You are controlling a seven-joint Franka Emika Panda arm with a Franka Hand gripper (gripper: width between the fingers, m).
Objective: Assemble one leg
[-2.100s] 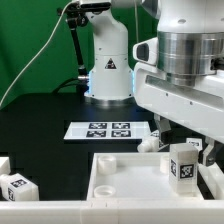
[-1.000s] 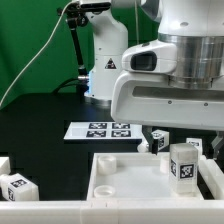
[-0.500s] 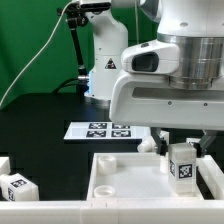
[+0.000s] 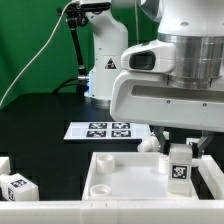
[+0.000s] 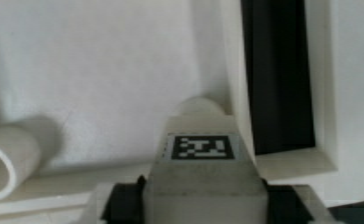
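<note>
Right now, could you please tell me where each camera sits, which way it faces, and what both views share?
Exterior view: off the arm, low near the panel, facing across it toward the arm's base; the wrist and gripper show.
Wrist view: on the wrist, looking along the gripper at the leg it grips.
Shared: the leg, the gripper, the panel.

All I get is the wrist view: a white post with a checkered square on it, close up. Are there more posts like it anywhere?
Observer: Yes. In the exterior view another leg sits at the lower left, on the table and off the white panel.
Operator: And what lies further back?
Observer: A marker board lies flat on the black table, beyond the panel.
</note>
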